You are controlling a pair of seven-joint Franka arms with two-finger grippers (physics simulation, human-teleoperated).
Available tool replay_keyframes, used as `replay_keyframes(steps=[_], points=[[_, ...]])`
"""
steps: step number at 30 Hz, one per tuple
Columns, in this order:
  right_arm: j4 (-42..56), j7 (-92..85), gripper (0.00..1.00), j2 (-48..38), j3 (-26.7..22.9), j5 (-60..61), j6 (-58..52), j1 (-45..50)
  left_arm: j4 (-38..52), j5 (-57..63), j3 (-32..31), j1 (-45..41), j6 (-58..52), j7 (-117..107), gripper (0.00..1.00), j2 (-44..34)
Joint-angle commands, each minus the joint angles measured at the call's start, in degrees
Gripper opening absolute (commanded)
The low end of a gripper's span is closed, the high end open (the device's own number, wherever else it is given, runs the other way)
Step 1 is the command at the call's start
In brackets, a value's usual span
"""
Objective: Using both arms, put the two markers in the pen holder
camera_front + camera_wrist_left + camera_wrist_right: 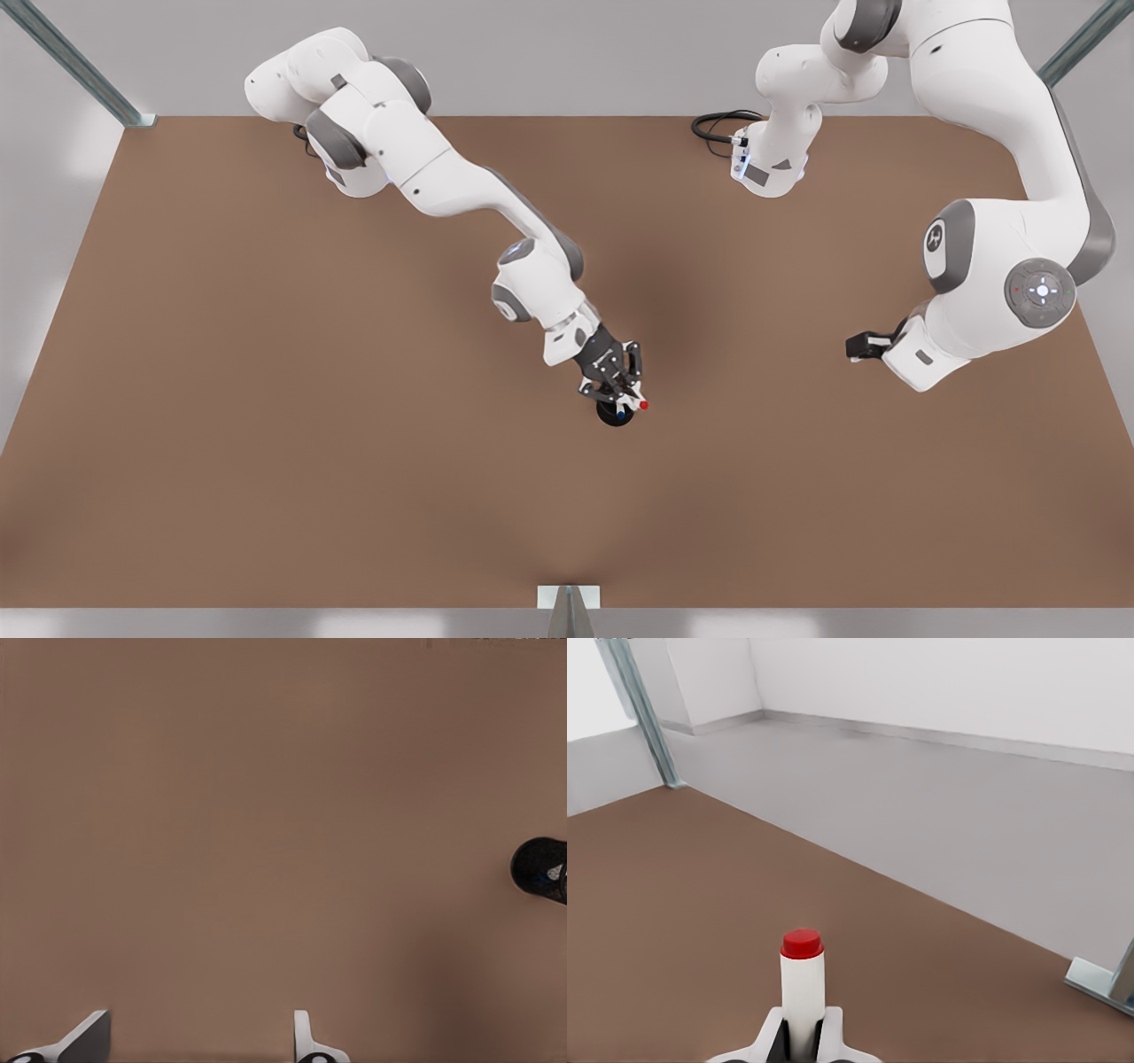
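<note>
- Currently, right arm reaching out from the far corner at the front view's left, elbow low, forearm slanted down toward mid-table, wrist tipped over the pen holder (614,415).
- Right gripper (620,390) directly above the holder's mouth, jaws pinching the red marker (643,405) by its white barrel.
- Red end of that marker poking out beside the fingers toward the front view's right, just above the holder's rim; cannot tell whether the other end has entered the cup.
- Blue marker (621,414) seen as a small blue spot inside the holder, under the right gripper.
- Holder standing on the brown table (266,399), roughly central, slightly toward the near edge.
- Left arm at the front view's right, waiting: upper links arched high, elbow joint large in the foreground, wrist folded back under it.
- Left gripper (855,347) well apart from the holder, aimed toward the front view's left.
- Right wrist view: red marker (803,988) upright between the white fingertips of the right gripper (802,1041), red end uppermost, barrel clamped on both sides. Behind it, table edge, grey floor and metal frame posts. Grip much plainer than in the front view.
- Left wrist view: left gripper (199,1028) with its two white fingertips spread wide, bare table between them, nothing held.
- Same view: pen holder (536,866) at the frame's edge, seen from above as a dark round with a pale speck inside; too small to name.
- Front view alone gives both arms' postures and the gripper-over-holder relation.
</note>
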Motion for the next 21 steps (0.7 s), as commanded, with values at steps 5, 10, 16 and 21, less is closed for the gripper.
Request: replay_keyframes(steps=[5,10,16,21], points=[[-7.4,4.2,0.24,-0.2,-0.5,0.0,16.1,-0.3,0.0,0.0,0.1,0.0,0.0,-8.9,1.0,0.3],[-7.5,4.3,0.27,0.5,-0.6,0.4,17.8,0.9,0.0,0.0,0.0,0.0,0.0,-8.9,1.0,0.4],[-7.4,2.5,1.0,1.6,-1.9,0.1,18.7,0.6,0.0,0.0,0.1,0.1,0.0,-8.9,1.0,0.7],[-6.3,-3.4,1.0,-22.6,-0.5,0.6,-37.2,-13.5,0.1,0.0,0.0,0.2,0.0,-8.4,1.0,0.7]])
